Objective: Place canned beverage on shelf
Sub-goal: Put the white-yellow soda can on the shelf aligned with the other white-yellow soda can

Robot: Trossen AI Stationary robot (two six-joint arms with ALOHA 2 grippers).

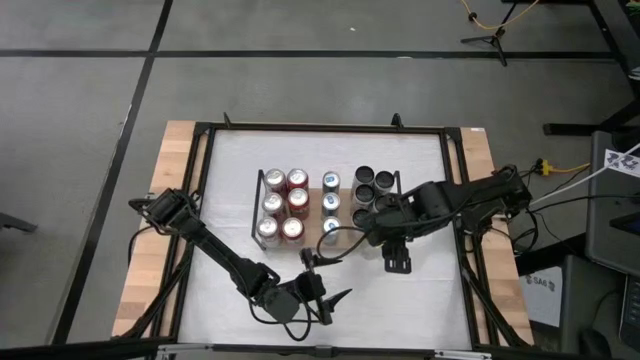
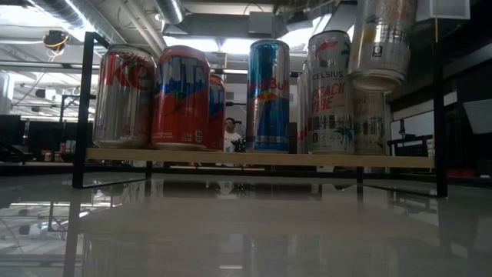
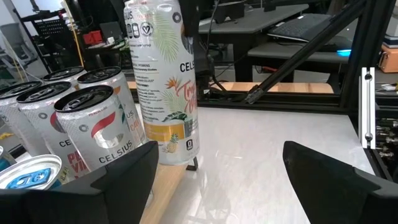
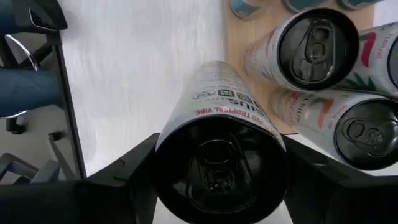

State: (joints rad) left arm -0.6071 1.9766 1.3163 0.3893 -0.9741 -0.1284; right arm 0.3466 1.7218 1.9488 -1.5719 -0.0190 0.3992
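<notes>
The shelf is a small wooden board with black end rails, standing mid-table with several cans on it. My right gripper hangs over the shelf's near right corner, shut on a tall white Celsius canned beverage. In the low view that can hangs well above the board. The right wrist view looks down on its dark top. My left gripper waits open near the table's front edge, with nothing between its fingers. My right gripper pinches the can's upper side wall, just below the rim, between its two fingers. The fingers come from above and point down. The can hangs below them close to upright, its base lifted clear of the board.
On the shelf stand silver Diet Coke and red Fanta cans at the left, slim blue cans in the middle and Celsius cans at the right. A black frame runs around the white tabletop. Bare tabletop lies on the shelf's near side.
</notes>
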